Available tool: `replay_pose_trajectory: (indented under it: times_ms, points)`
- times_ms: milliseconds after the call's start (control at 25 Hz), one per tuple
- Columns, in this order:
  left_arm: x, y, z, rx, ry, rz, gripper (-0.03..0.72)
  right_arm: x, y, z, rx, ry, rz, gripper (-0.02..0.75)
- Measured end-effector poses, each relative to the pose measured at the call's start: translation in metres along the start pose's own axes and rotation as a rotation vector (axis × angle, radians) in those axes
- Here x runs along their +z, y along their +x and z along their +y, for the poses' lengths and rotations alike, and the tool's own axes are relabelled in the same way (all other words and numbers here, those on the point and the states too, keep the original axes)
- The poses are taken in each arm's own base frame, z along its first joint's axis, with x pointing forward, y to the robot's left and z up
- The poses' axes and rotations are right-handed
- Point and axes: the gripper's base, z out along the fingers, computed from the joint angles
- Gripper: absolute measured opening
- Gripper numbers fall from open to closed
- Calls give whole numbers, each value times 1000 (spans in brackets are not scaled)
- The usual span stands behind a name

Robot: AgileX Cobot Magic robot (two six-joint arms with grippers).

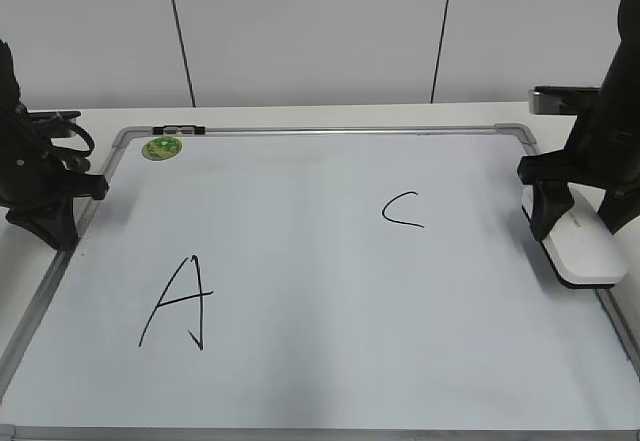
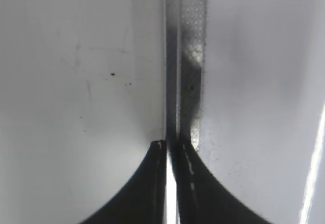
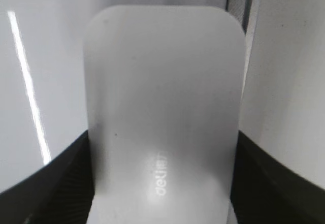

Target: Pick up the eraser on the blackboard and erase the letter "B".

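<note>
On the white blackboard (image 1: 320, 261), at three o'clock, the right gripper (image 1: 570, 223) pinches the eraser (image 1: 585, 251); the left gripper (image 1: 55, 223) is pressed together.

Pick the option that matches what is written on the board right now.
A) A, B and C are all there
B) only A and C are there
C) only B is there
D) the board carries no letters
B: in the exterior view the blackboard bears only the "A" and the "C", with no "B" visible, while the right gripper is closed around the eraser at the right edge.
</note>
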Motion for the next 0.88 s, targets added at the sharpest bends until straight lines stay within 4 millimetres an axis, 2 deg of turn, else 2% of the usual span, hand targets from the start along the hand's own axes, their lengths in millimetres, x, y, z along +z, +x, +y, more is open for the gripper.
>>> replay_pose_trajectory:
  times_ms: [520,880]
  points:
    - [0,0,0,0,0,0,22,1,-13,0,0,2,-133,524]
    - [0,0,0,0,0,0,22,28,-16,-3,0,11,-57,528]
